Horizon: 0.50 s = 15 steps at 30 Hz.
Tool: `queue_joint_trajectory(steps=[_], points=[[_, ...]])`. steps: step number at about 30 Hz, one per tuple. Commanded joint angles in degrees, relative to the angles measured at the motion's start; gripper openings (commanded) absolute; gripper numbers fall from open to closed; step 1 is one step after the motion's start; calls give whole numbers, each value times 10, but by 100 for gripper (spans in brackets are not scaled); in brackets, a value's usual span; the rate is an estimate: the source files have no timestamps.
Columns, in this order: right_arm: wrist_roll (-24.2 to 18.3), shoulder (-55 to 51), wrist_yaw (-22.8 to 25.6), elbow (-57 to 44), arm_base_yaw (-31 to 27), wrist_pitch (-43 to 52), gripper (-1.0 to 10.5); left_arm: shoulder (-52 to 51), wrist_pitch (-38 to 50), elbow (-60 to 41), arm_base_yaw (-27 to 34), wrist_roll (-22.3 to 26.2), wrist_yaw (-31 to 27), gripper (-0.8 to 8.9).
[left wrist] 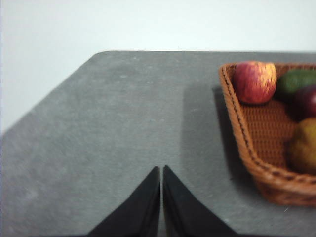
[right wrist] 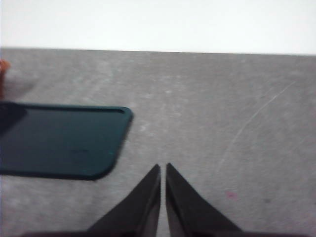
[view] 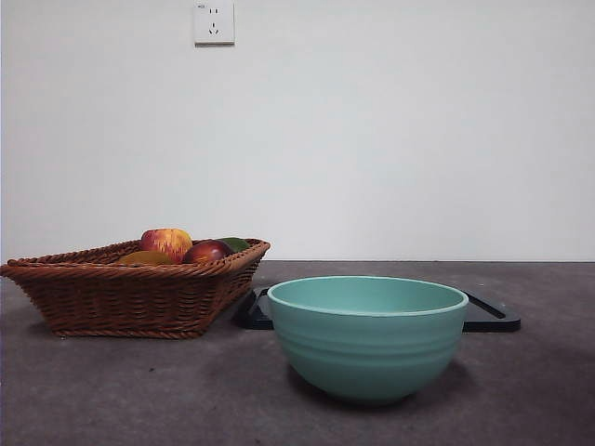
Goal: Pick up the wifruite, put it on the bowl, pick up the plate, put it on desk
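The brownish-orange wifruite (view: 144, 257) lies in a woven basket (view: 121, 302) at the left, and shows in the left wrist view (left wrist: 302, 145) too. The teal ribbed bowl (view: 367, 334) stands empty at the front middle of the grey desk (view: 539, 390). A flat dark plate (view: 491, 316) lies behind the bowl and also shows in the right wrist view (right wrist: 59, 140). My left gripper (left wrist: 161, 170) is shut and empty over bare desk beside the basket (left wrist: 256, 163). My right gripper (right wrist: 163, 168) is shut and empty over bare desk beside the plate. Neither gripper shows in the front view.
The basket also holds a red-yellow apple (view: 167, 243), a dark red fruit (view: 206, 251) and a green fruit (view: 235, 243). A white wall with a socket (view: 214, 23) stands behind the desk. The desk's far corner (left wrist: 98, 54) shows in the left wrist view.
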Motion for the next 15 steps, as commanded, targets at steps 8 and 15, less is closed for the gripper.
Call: queue_joint_trajectory(steps=[8, 15], points=[[110, -2, -5, -2, -1, 2, 9, -1, -3, -12, 2, -199, -1, 7], [146, -2, -6, 9, -1, 35, 9, -1, -7, 6, 2, -253, 34, 9]])
